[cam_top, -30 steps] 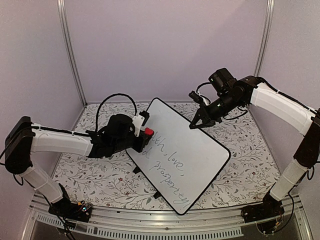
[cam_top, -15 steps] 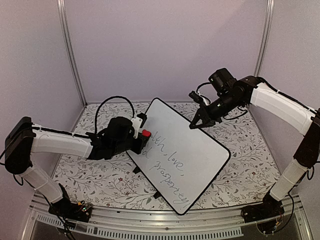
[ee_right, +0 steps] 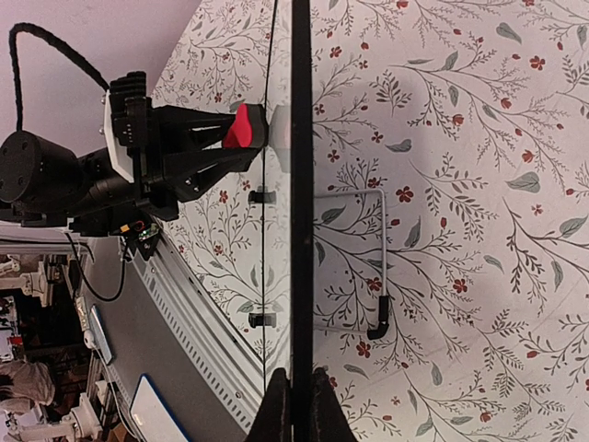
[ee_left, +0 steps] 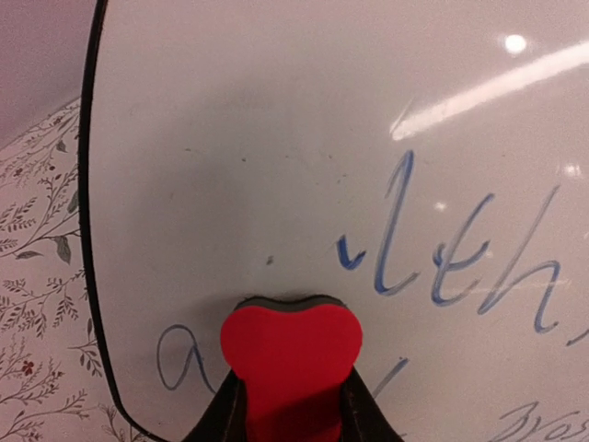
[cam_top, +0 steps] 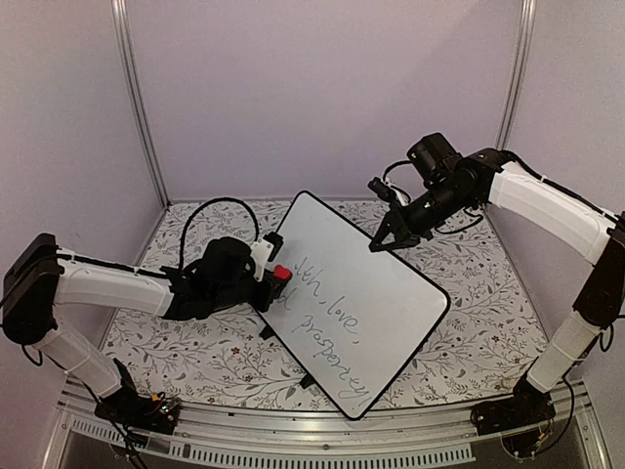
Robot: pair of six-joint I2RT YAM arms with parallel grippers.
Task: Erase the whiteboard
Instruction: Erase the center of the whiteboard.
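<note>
Step in hand: wiping, early in the pass. The whiteboard [cam_top: 376, 278] stands tilted mid-worktop [cam_top: 479, 322], propped on a wire stand [ee_right: 379, 258] behind it. The right tool [ee_right: 296, 410] is closed on the whiteboard's rim at its far upper edge, apparently steadying it. The left tool [cam_top: 271, 281] is clamped on the red eraser [ee_left: 291, 343], which is pressed flat on the whiteboard's face just inside its left rim. The area above the eraser is bare white. The handwriting [cam_top: 332, 318] starts right beside the eraser: an "a" stroke touches it on one side and "lth" runs off on the other, with more lines toward the whiteboard's lower corner. Judgement: little is erased and most of the text is left. The next move calls for the left tool to drag the eraser across the whiteboard over the "lth" line, keeping pad contact and even pressure, then to drop to the lower lines. The right tool should hold its clamp so the whiteboard does not tip or slide on its stand. Watch that the eraser does not twist in the jaws while pushing.
</note>
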